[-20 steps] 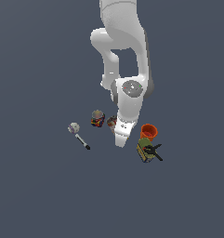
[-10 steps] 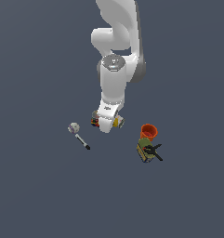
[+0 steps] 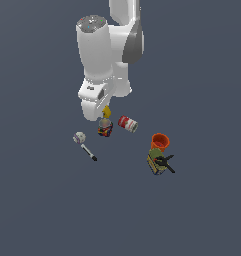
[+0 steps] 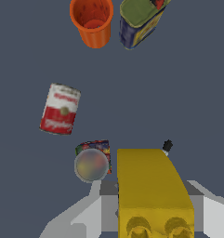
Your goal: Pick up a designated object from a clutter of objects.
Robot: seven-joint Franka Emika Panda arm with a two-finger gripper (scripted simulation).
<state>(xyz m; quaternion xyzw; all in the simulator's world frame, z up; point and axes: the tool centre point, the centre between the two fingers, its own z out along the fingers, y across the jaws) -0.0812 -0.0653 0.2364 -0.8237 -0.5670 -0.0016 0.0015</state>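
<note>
My gripper (image 3: 104, 114) is shut on the tiny yellow chunky piece (image 3: 107, 111) and holds it above the clutter, just over the multicoloured can (image 3: 105, 128). In the wrist view the yellow piece (image 4: 149, 183) fills the space between my grey fingers (image 4: 83, 217); the gripper (image 4: 149, 211) is closed around it. The multicoloured can (image 4: 92, 160) stands upright right beside it. The red-and-white can (image 3: 127, 123) lies on its side, also seen in the wrist view (image 4: 60, 109).
An orange cup (image 3: 160, 142) (image 4: 91, 21) stands next to the green-yellow box with a black clamp (image 3: 159, 162) (image 4: 140, 21). A white ball (image 3: 79, 137) and a black-tipped stick (image 3: 89, 151) lie at the exterior view's left; the stick's tip (image 4: 167, 145) shows in the wrist view.
The arm has swung toward the exterior view's left and risen away from the cans and cup, and the yellow piece now hangs in the gripper. The red-and-white can has shifted; the other items have not moved.
</note>
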